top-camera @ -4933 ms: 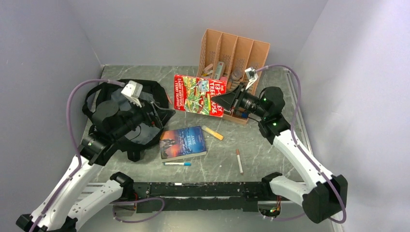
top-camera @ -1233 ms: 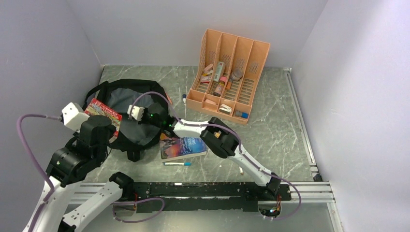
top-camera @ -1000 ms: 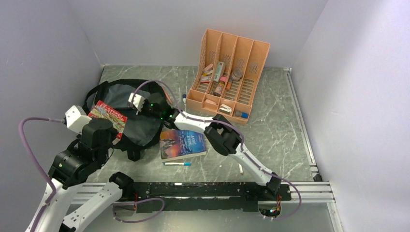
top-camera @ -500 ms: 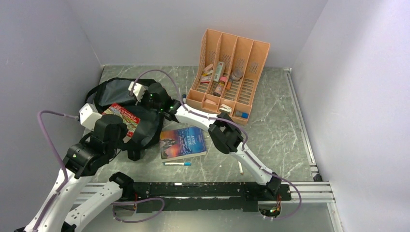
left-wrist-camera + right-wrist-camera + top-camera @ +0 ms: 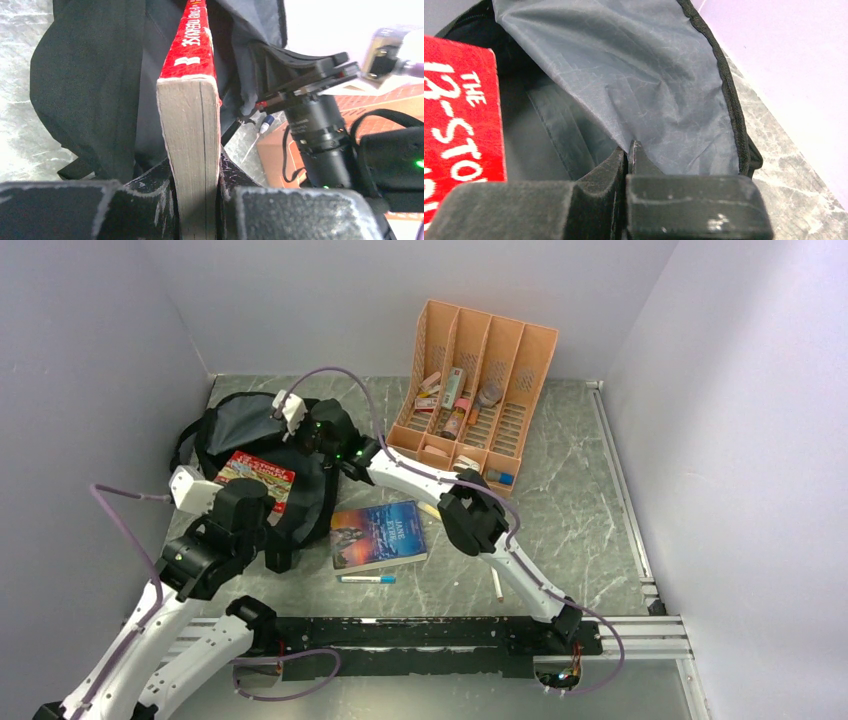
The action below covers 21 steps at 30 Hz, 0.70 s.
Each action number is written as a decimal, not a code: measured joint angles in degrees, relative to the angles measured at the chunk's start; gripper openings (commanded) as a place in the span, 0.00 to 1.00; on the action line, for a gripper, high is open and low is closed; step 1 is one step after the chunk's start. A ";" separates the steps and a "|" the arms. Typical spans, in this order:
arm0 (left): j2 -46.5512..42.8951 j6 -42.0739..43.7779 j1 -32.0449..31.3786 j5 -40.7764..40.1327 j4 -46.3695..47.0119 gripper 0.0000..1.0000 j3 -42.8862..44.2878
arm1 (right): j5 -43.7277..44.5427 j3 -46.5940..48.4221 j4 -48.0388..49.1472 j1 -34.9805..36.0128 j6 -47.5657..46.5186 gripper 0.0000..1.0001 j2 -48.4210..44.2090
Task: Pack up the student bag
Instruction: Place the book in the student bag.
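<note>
The student bag point(image 5: 300, 502), black with grey lining, lies at the left of the table with its mouth open. My right gripper point(image 5: 300, 426) is shut on the edge of the bag's grey-lined flap point(image 5: 634, 75) and holds it up, jaws pinched together point(image 5: 628, 150). My left gripper point(image 5: 196, 170) is shut on a thick red book point(image 5: 192, 100), clamped at its page edge. The red book point(image 5: 256, 472) hangs over the bag's opening, and a corner of it point(image 5: 459, 110) shows in the right wrist view next to the dark interior.
An orange slotted organizer point(image 5: 475, 390) with small items stands at the back. A blue-covered book point(image 5: 380, 535), a blue pen point(image 5: 367, 579) and a thin stick point(image 5: 496, 585) lie on the marble table in front of the bag. The right arm point(image 5: 320, 130) reaches across, close to the left gripper.
The left gripper has carried the red book over the bag's opening. The right gripper has drawn the flap up and toward the back.
</note>
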 measured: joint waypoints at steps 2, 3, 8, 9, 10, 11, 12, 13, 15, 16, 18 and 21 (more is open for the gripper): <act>-0.50 -1.14 0.00 -0.76 2.05 0.05 -2.32 | 0.04 -0.04 0.00 -0.02 0.85 0.00 -0.57; -0.63 -1.75 0.00 -1.22 3.21 0.05 -3.30 | 0.04 -0.07 -0.02 -0.02 1.14 0.00 -0.92; -0.42 -2.51 0.00 -3.19 10.38 0.05 -6.75 | 0.04 -0.63 0.11 -0.09 2.03 0.00 -3.19; -0.24 -2.36 0.00 -3.45 12.76 0.05 -7.78 | -0.02 -1.09 0.20 -0.09 2.21 0.00 -3.80; -0.07 -2.36 0.00 -3.52 14.47 0.05 -8.63 | -0.02 -1.46 0.35 -0.09 2.34 0.00 -4.37; 0.20 -2.27 0.00 -3.56 16.59 0.05 -9.70 | -0.04 -1.86 0.48 -0.09 2.45 0.00 -4.83; 0.50 -2.14 0.00 -3.58 18.62 0.05 -10.75 | -0.07 -2.08 0.46 -0.11 2.49 0.00 -5.20; 0.87 -2.01 0.00 -3.61 20.61 0.05 -11.72 | -0.11 -2.56 0.63 -0.11 2.51 0.00 -5.62; 1.92 -1.60 0.00 -3.76 24.44 0.05 -13.40 | -0.22 -3.63 0.90 -0.09 2.51 0.00 -6.49; 2.73 -1.18 0.02 -3.85 26.60 0.05 -14.29 | -0.20 -3.98 0.90 -0.09 2.51 0.00 -6.73; 4.46 -0.09 0.07 -4.31 30.67 0.05 -15.56 | -0.09 -4.24 0.92 -0.09 2.49 0.00 -6.86; 6.78 1.66 0.96 -4.59 36.30 0.05 -16.85 | 1.16 -4.35 0.81 -0.11 2.58 0.00 -6.86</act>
